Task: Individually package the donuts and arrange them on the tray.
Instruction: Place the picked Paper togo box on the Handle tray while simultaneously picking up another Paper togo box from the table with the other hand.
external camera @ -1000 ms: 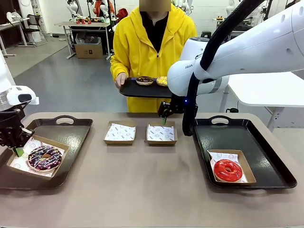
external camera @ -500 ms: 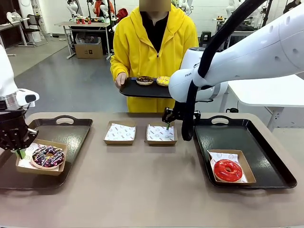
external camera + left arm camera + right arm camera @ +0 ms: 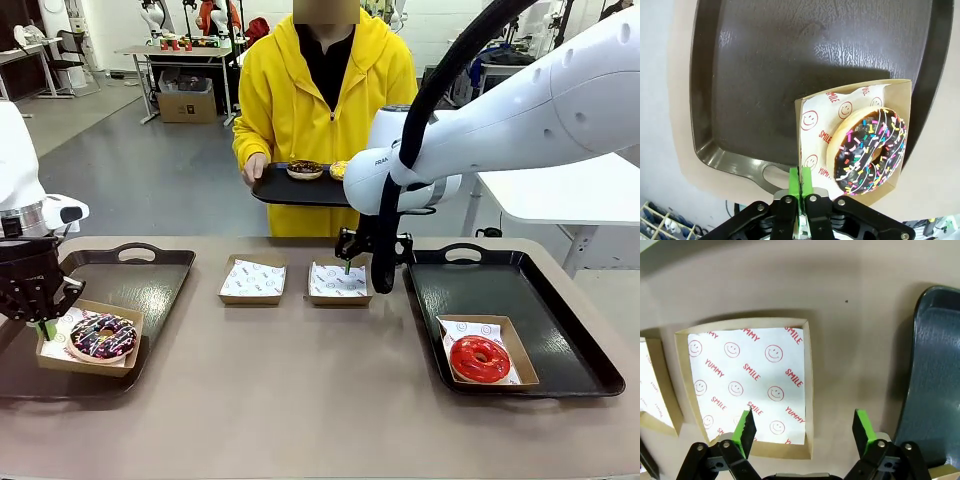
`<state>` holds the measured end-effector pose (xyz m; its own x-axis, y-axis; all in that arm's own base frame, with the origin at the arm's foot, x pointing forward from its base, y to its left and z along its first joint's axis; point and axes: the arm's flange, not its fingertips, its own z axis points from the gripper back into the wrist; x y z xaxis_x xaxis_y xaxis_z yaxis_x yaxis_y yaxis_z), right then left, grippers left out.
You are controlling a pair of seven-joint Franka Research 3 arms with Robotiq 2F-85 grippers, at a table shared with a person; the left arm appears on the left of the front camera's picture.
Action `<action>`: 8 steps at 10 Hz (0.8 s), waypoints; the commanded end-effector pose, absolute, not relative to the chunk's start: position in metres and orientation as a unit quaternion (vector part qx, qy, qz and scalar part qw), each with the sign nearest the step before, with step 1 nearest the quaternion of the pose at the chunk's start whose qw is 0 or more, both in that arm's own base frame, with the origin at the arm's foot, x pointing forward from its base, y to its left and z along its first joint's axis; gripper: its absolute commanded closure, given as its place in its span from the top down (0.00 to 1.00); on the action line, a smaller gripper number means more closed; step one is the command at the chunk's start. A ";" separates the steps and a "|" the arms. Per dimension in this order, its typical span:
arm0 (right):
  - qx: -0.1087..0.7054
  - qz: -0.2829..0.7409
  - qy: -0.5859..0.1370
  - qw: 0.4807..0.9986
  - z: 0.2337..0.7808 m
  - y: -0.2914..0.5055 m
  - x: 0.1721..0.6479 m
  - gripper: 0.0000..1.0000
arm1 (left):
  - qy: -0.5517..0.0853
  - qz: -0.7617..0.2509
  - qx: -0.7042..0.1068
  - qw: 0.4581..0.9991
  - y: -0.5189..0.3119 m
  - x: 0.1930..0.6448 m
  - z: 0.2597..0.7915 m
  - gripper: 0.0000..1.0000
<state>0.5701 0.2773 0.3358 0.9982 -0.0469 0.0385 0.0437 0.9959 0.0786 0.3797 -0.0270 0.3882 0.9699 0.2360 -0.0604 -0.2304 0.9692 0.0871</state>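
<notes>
A dark chocolate donut (image 3: 103,336) with coloured sprinkles lies in a paper-lined cardboard box (image 3: 60,355) over the left tray (image 3: 150,280). My left gripper (image 3: 42,327) is shut on that box's left wall. In the left wrist view the pads (image 3: 800,182) pinch the box's edge beside the donut (image 3: 869,150), and the box casts a shadow on the tray (image 3: 765,65). A red donut (image 3: 479,358) sits boxed on the right tray (image 3: 560,340). My right gripper (image 3: 349,262) hangs open over an empty box (image 3: 338,282), with nothing between its fingers (image 3: 805,426). The person's tray (image 3: 290,190) carries a chocolate donut (image 3: 305,169) and a yellow one (image 3: 342,170).
A second empty paper-lined box (image 3: 252,279) stands left of the one under my right gripper. In the right wrist view the box (image 3: 747,385) lies below and the right tray's rim (image 3: 935,365) is close on the right. The person in yellow stands at the far edge.
My left gripper has shifted the sprinkled donut's box a little and turned it squarer to the tray. The right arm has lowered its open gripper over the right-hand empty box.
</notes>
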 end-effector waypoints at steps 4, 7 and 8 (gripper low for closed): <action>0.014 -0.034 -0.010 0.999 0.323 0.276 0.586 1.00 | 0.026 0.070 0.032 0.997 -0.027 0.386 0.382 0.01; 0.012 -0.033 -0.007 0.999 0.321 0.275 0.586 1.00 | 0.021 0.051 0.021 0.998 -0.027 0.386 0.380 0.01; 0.012 -0.032 -0.005 0.999 0.321 0.274 0.586 1.00 | 0.021 0.044 0.020 0.999 -0.028 0.386 0.379 0.01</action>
